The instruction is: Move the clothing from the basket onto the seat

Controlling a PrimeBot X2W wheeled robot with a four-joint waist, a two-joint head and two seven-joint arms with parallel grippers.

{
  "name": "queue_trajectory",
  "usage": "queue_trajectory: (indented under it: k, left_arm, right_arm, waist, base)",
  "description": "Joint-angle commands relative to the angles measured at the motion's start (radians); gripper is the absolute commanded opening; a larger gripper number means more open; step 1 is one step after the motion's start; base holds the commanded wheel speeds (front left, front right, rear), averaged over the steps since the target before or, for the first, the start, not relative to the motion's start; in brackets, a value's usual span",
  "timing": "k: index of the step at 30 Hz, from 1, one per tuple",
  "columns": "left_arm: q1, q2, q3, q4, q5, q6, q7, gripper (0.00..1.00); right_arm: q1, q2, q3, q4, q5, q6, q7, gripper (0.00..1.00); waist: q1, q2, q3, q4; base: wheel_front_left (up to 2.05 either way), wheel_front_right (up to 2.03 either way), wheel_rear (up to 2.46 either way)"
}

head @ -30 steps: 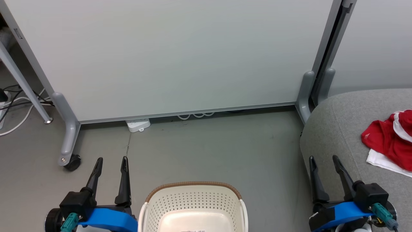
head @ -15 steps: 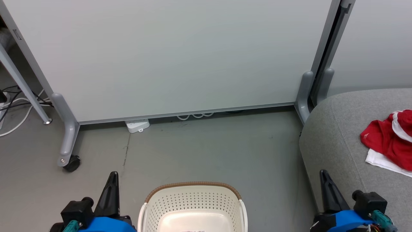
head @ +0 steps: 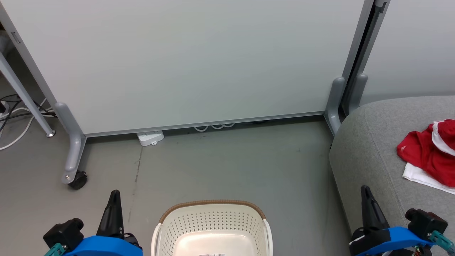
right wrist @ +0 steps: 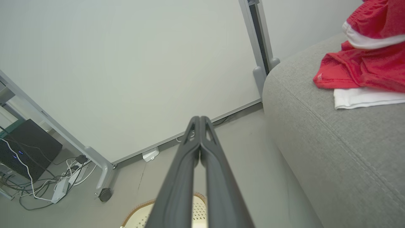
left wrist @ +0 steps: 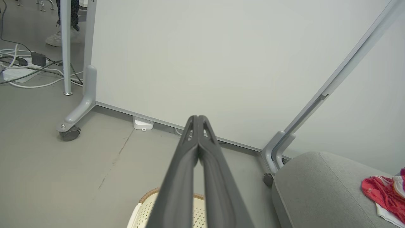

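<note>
The left gripper (left wrist: 198, 118) has its two fingers pressed together on nothing. The right gripper (right wrist: 200, 118) is likewise closed and empty. Between them on the floor, the laundry basket (head: 213, 203) shows a bare bottom where visible. The red garments (head: 424, 156) with white trim lie bunched on the grey seat cushion (head: 369, 142). The move looks finished, though the basket's near part is cut off.
</note>
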Motion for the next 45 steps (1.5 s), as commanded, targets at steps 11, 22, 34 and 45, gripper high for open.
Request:
queue_trajectory:
  k: [11, 22, 34, 45]
  left_arm:
    - [-0.017, 0.004, 0.03, -0.03, -0.195, -0.016, 0.048, 0.0]
    - [-0.018, 0.005, 0.052, -0.039, -0.362, -0.027, 0.091, 0.0]
    - [-0.02, 0.005, 0.072, -0.046, -0.509, -0.037, 0.13, 0.0]
    - [-0.021, 0.006, 0.089, -0.052, -0.63, -0.045, 0.162, 0.0]
  right_arm:
    - [-0.025, 0.001, -0.013, -0.037, 0.21, 0.0, 0.048, 0.0]
    - [-0.03, 0.001, -0.023, -0.052, 0.387, 0.0, 0.092, 0.0]
    - [-0.035, 0.002, -0.033, -0.065, 0.544, -0.001, 0.131, 0.0]
    - [-0.039, 0.003, -0.04, -0.075, 0.672, -0.001, 0.163, 0.0]
  waist:
    - [-0.0001, 0.0, 0.003, -0.004]
    - [-0.0001, 0.0, 0.007, -0.008]
    - [-0.0001, 0.0, 0.011, -0.013]
    - [-0.0001, 0.0, 0.014, -0.017]
  base:
    - [0.0, 0.0, 0.0]
    - [0.0, 0.0, 0.0]
    - [0.0, 0.0, 0.0]
    - [0.0, 0.0, 0.0]
